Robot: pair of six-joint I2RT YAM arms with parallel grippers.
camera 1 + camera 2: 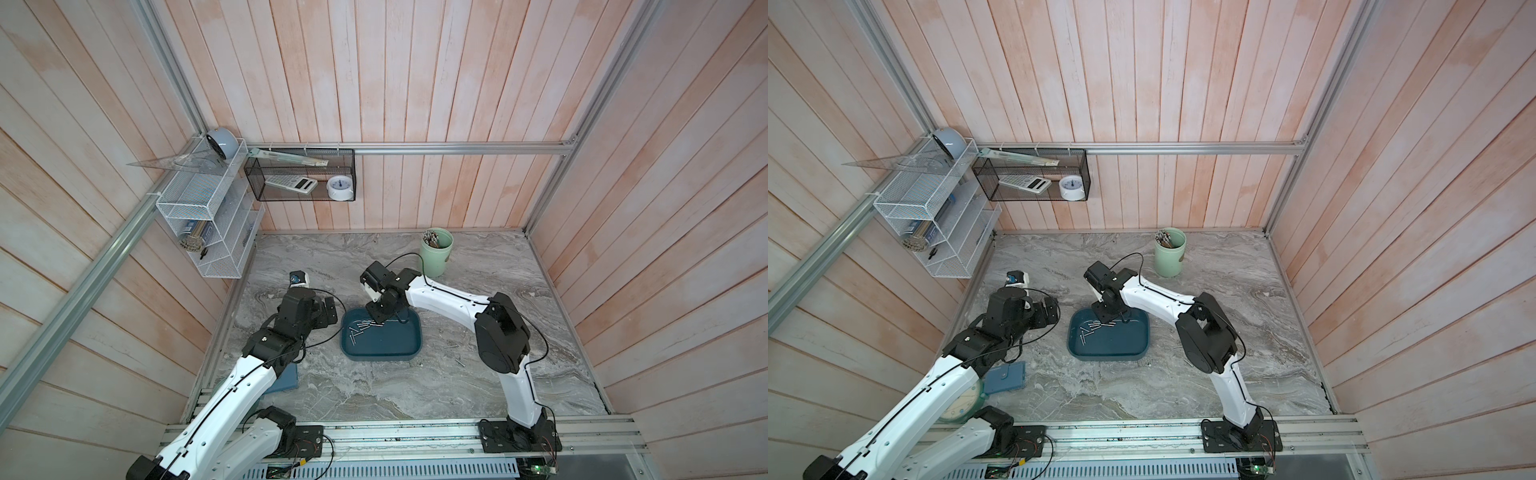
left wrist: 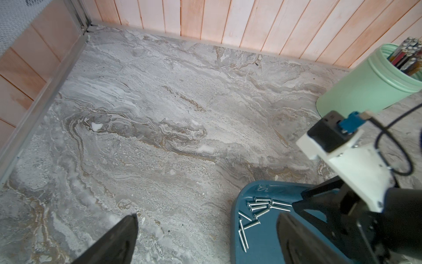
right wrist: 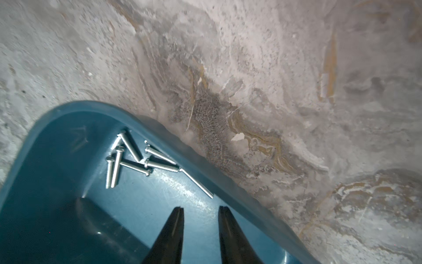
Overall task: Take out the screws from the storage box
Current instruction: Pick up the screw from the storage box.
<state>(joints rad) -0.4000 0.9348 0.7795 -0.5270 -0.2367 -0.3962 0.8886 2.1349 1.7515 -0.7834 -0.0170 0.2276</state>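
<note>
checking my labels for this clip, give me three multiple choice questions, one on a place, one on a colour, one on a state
1. Where do most of the screws lie? A in the storage box; B in the green cup; C in the mesh basket.
2. What colour is the storage box? A red; B white; C dark teal-blue.
3. How do the right gripper jaws stand? A clamped on the cup; B apart, nothing between them; C shut tight together.
1 A, the pile lies on the box floor; 2 C, its walls and floor show that colour; 3 B, bare box floor shows between the tips.
</note>
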